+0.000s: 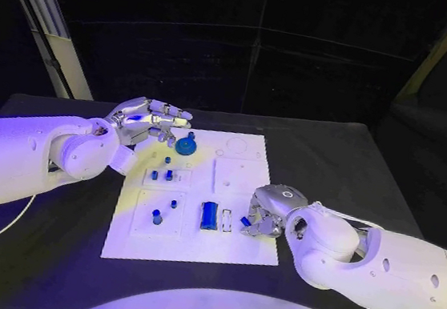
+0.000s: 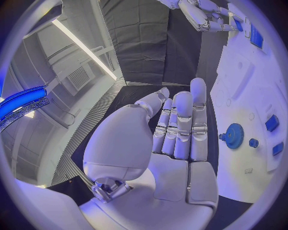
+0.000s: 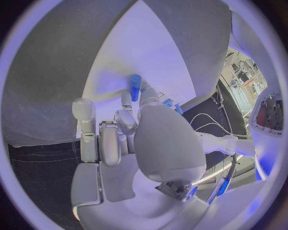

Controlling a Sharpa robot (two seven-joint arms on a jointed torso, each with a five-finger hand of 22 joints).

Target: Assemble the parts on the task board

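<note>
Black table: left hand (image 1: 150, 120) fingers spread beside blue gear (image 1: 185, 146); right hand (image 1: 266, 213) seemingly pinches a blue part (image 3: 136, 86).

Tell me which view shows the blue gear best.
The left wrist view: the blue gear lies unobstructed on the task board, teeth and hub plain, beyond the empty left hand. The head view shows it small, just beside that hand's fingertips. I cannot make it out in the right wrist view.
</note>
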